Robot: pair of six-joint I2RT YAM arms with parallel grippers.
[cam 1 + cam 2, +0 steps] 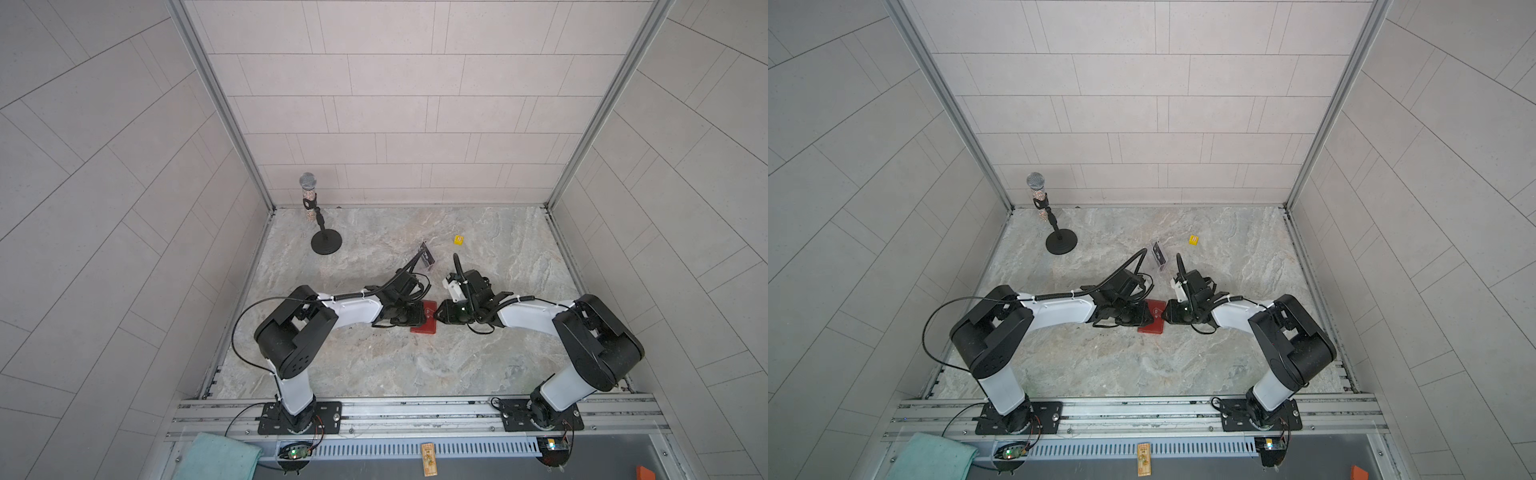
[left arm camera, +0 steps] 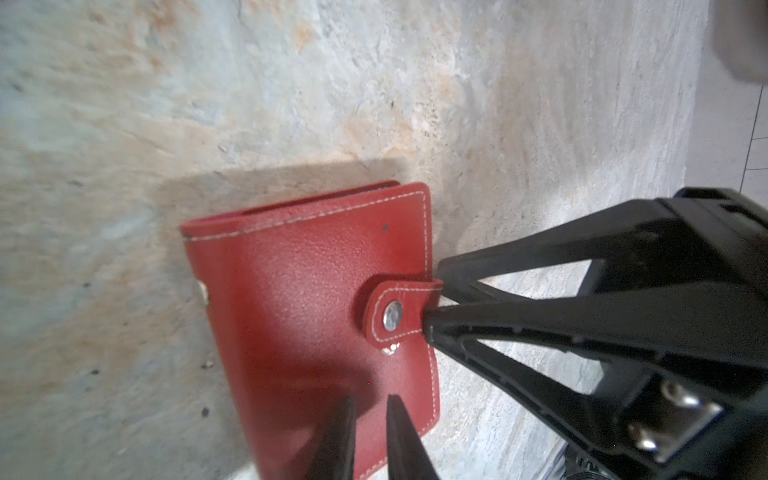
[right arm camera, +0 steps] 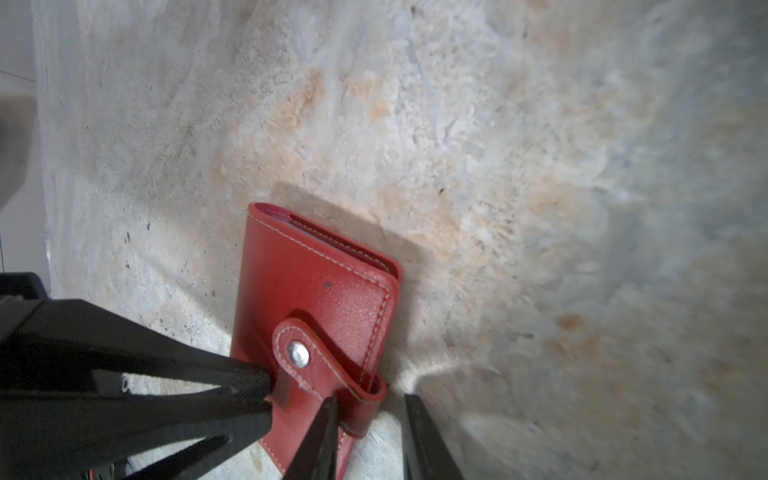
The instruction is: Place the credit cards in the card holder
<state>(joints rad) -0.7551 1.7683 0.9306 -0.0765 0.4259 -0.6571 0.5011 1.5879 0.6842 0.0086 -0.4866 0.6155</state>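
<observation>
On the surface, the right hand clamped the snap tab of the red wallet; the left hand, fingers slightly apart, touched its cover.

Red pebbled holder, white stitching, silver snap. Table: grey-beige marbling, orange blotches. Yellow die. Teal cloth lower left. Black mic stand.

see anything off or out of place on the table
Only the red card holder: its snap tab sits skewed off the metal stud beneath, unsnapped, with the right tool straddling its fold. It lies shut and flat; nothing looks spilled or damaged.
</observation>
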